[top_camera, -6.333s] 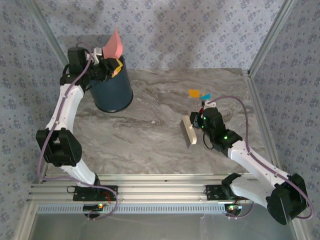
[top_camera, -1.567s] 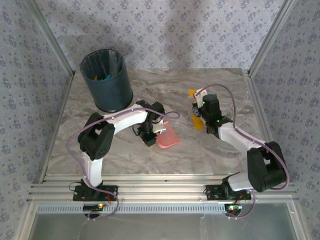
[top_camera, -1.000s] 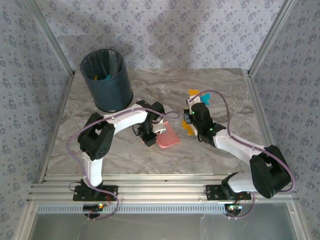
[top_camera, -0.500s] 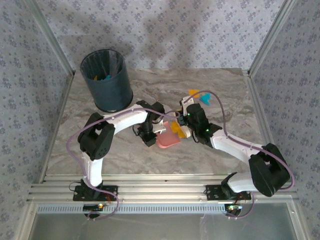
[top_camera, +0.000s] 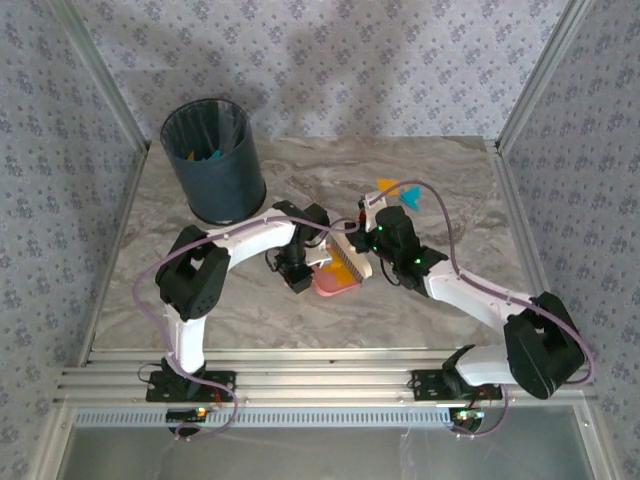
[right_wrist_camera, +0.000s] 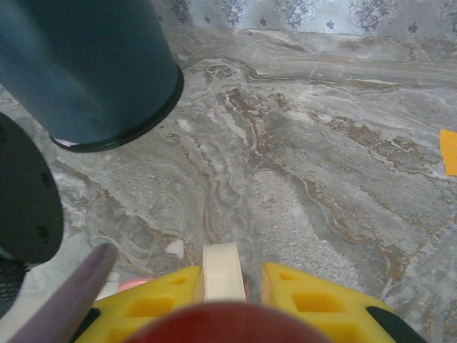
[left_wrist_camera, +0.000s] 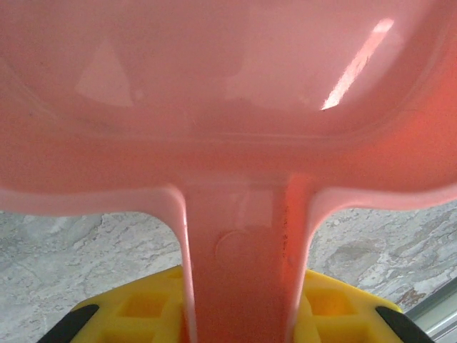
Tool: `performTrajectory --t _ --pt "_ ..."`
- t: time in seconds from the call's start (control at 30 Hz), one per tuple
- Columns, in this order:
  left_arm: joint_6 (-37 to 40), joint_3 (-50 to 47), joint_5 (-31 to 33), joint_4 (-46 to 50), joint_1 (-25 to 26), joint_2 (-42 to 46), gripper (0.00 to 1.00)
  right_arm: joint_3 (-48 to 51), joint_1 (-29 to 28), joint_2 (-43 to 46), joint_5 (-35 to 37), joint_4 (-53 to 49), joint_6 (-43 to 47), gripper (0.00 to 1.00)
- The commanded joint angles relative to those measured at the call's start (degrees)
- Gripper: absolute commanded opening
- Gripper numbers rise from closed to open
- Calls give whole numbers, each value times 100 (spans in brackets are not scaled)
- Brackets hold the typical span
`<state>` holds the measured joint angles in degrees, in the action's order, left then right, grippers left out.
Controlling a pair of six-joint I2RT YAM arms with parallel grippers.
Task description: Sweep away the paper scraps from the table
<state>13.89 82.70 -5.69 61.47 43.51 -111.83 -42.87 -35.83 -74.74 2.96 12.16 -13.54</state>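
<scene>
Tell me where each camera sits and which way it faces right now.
Top external: above and behind the bases, looking down on the table, both arms and the bin.
Left wrist: on the left end effector, facing the pink dustpan gripped by its handle; yellow fingers at bottom.
Right wrist: on the right end effector, looking low across the table at the bin; yellow fingers clamp the brush handle.
Shared: top and right wrist both show the bin; top and left wrist, the dustpan.

The bin (top_camera: 215,190) stands at the far left of the table (top_camera: 250,290). The dustpan (top_camera: 338,283) lies mid-table, with the brush (top_camera: 350,260) at its far right edge. Two paper scraps (top_camera: 387,185) lie beyond the brush, further right, and others lie in the bin.
</scene>
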Motion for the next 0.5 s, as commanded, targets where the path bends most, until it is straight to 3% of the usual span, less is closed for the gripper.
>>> performTrajectory --t 0.0,0.13,0.37,0.47 --pt "-69 89 182 278 11 14 0 30 -47 293 -233 61 -267 0" --pt "-77 100 191 286 14 21 0 44 -46 402 -89 55 -250 0" --pt "-102 107 201 277 -1 43 0 154 -5 674 989 -18 -149 0" --pt "-131 115 226 271 -41 41 0 187 168 706 1091 -51 -108 0"
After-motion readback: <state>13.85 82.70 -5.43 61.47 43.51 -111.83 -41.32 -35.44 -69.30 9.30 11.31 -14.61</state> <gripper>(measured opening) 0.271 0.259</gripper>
